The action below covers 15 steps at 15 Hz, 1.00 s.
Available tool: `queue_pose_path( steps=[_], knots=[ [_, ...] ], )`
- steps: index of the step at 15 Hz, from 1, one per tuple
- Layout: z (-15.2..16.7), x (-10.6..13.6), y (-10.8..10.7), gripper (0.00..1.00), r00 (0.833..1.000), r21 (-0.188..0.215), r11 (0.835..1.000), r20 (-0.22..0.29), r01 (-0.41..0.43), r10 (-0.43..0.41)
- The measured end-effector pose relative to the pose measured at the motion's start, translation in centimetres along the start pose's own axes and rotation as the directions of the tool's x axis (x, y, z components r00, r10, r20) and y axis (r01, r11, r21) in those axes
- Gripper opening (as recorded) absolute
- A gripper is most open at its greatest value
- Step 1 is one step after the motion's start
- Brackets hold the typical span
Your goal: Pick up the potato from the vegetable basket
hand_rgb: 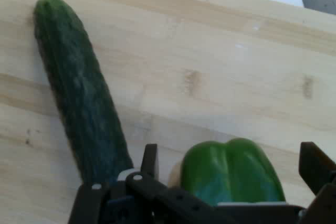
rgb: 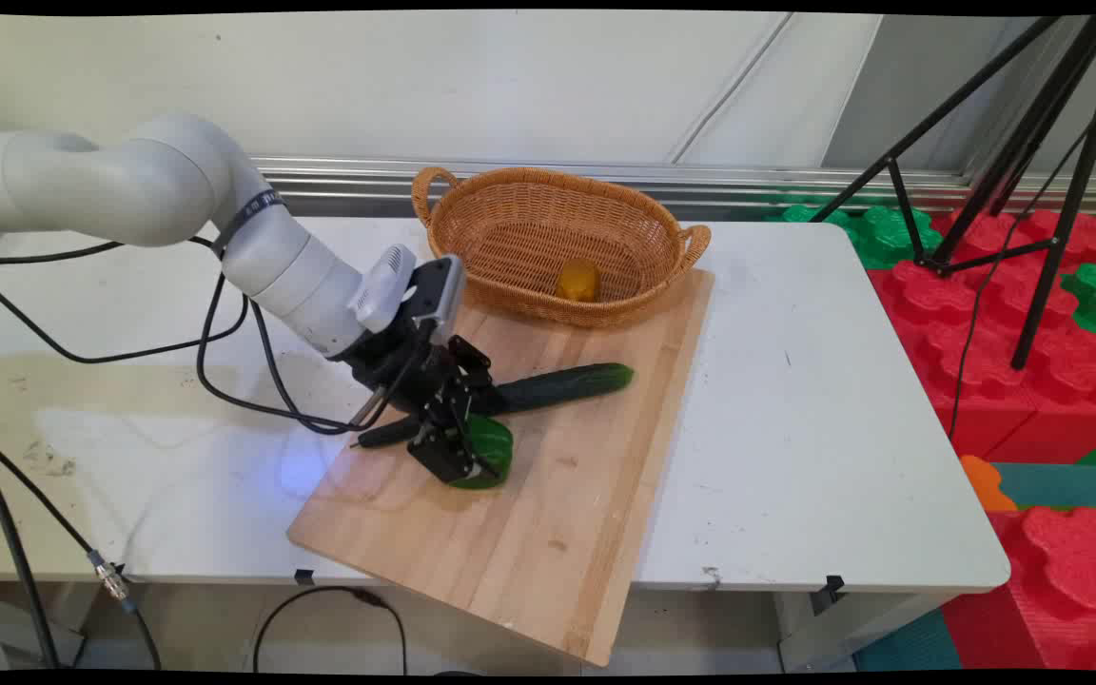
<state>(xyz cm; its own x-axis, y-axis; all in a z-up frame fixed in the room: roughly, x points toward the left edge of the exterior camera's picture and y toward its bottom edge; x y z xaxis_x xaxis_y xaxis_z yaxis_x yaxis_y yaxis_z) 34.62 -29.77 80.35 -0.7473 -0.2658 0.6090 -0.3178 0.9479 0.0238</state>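
Observation:
My black gripper is low over a wooden cutting board, with a green bell pepper between its fingers. In the hand view the pepper sits between the left finger and the right finger with a small gap on each side, so the gripper is open around it. A long dark cucumber lies on the board just beyond the pepper, partly hidden by the hand. In the hand view the cucumber runs along the left, beside the left finger.
A woven basket stands at the board's far end with a yellow object inside. The board overhangs the white table's near edge. Black cables hang left of the arm. A black tripod and red foam blocks stand to the right.

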Motion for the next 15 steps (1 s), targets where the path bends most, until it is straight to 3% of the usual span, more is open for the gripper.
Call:
queue_pose_path(
  steps=[10, 15],
  knots=[
    [-5.1, 0.0, -0.3, 1.0, 0.999, 0.036, 0.999, -0.051, 0.001, 0.001],
    [-9.2, 0.2, -1.6, 1.0, 0.995, 0.09, 0.995, -0.1, 0.033, -0.024]
  ],
)
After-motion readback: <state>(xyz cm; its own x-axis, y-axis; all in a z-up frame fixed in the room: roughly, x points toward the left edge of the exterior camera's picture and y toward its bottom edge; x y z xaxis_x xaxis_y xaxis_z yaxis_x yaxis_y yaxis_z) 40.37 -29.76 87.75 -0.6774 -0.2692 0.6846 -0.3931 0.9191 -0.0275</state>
